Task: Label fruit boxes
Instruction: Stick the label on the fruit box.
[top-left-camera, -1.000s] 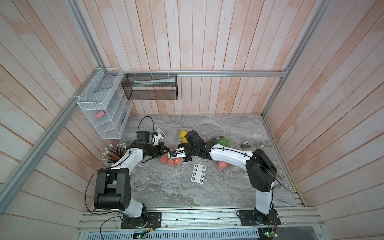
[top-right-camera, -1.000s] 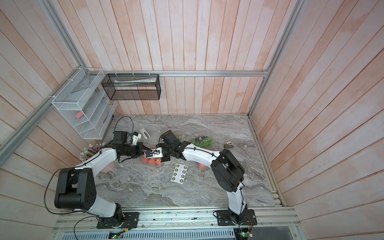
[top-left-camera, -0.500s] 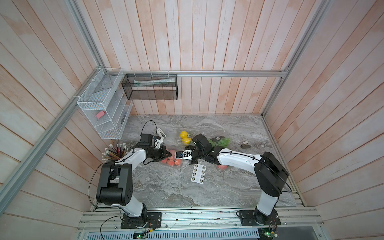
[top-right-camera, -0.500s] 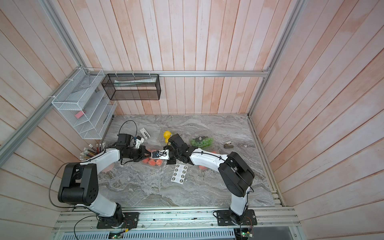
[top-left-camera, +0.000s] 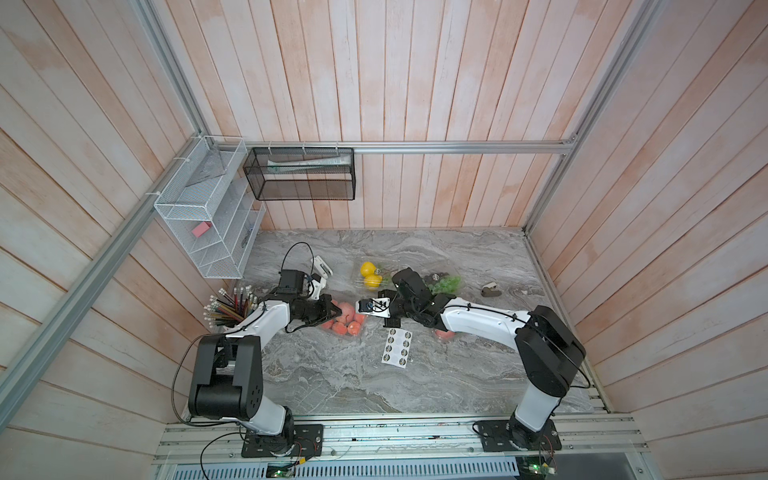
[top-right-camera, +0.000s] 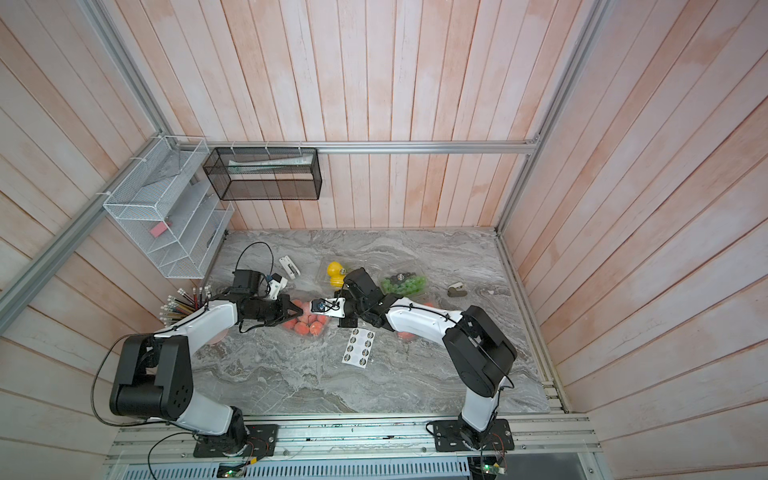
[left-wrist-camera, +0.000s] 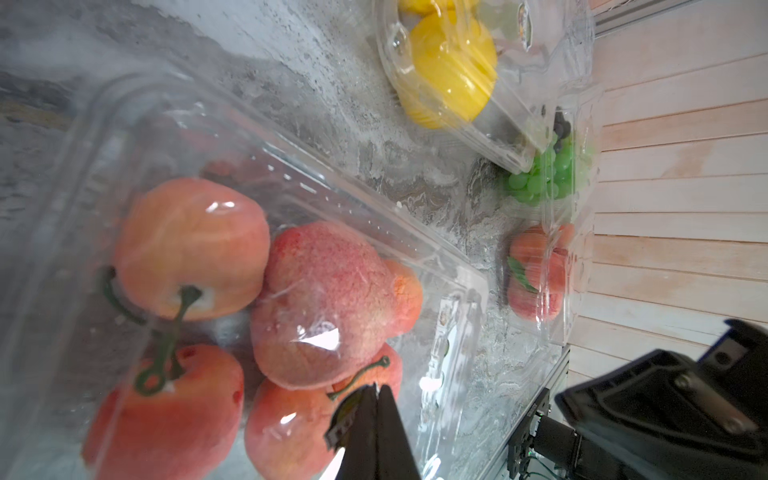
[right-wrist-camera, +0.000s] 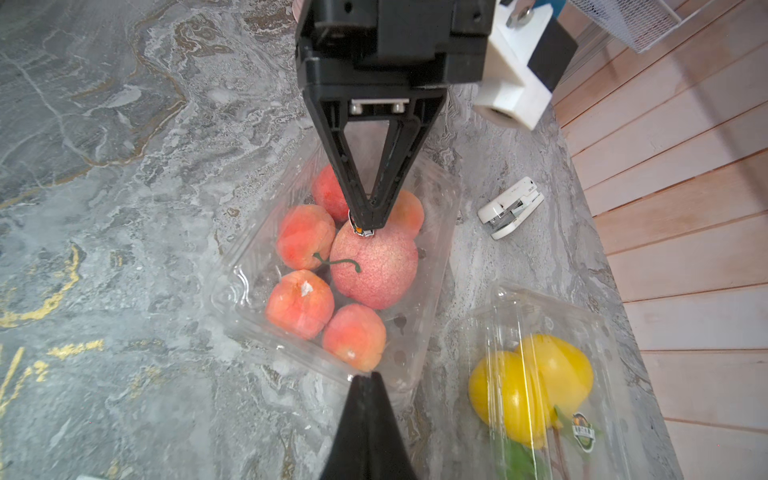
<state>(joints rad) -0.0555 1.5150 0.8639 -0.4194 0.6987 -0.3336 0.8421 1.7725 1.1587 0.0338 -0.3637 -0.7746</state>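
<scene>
Altogether four fruit boxes (top-left-camera: 345, 325), one sticker sheet (top-left-camera: 397, 347).

Four clear clamshell fruit boxes are lying flat on the grey marbled table (top-left-camera: 332, 374); the apple box (top-left-camera: 345, 323), packed with red-orange fruit, is sitting centre-left; the yellow-fruit box (top-left-camera: 370, 274) is lying just behind it, bearing a round green label; the grape box (top-left-camera: 445, 284), green and dark, is sitting right of that; the fourth box (top-left-camera: 444, 333), red-orange fruit, is showing only partly, nearer and rightmost.
</scene>
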